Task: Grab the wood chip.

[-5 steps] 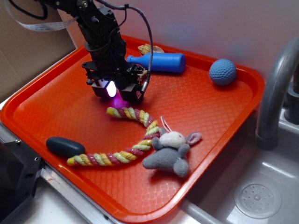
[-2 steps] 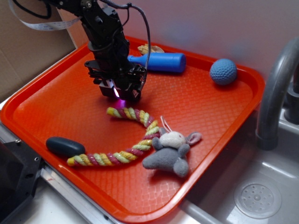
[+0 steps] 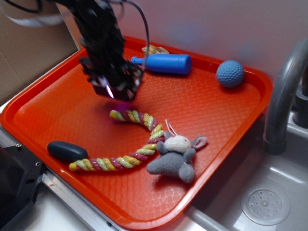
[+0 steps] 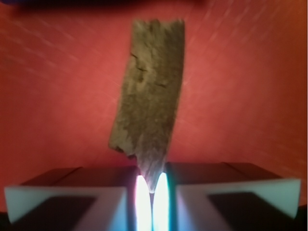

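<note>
Looked like a mock kitchen set up for robot trials, given the grey sink basin (image 3: 269, 192) with its drain (image 3: 265, 206) and curved faucet (image 3: 283, 91), beside an orange tray (image 3: 211, 120) of toys.

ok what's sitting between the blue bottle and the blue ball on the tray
Nothing. In the exterior view, the stretch between the blue bottle and the blue ball is bare orange tray.
</note>
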{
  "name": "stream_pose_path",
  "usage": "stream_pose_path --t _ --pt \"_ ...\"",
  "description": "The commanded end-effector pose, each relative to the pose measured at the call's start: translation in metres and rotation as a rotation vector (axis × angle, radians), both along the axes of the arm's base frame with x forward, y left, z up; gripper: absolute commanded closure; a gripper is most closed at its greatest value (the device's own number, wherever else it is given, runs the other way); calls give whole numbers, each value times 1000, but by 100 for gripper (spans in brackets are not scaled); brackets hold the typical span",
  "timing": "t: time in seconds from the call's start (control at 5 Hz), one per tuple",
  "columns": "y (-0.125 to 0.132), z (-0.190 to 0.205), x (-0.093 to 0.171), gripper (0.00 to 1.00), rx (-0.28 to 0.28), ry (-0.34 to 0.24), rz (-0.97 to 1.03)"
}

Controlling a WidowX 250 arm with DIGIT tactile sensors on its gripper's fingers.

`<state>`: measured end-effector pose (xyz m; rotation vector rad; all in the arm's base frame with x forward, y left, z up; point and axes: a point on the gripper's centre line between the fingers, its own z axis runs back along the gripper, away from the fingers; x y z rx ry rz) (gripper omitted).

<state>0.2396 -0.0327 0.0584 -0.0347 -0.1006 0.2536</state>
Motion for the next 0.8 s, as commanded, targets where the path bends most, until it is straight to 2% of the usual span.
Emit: stream_pose_path --t 0.0,0.2,0.6 --pt "29 43 24 0 -31 -69 70" --pt "28 22 38 0 -20 -47 74" --pt "15 0 40 0 13 -14 47"
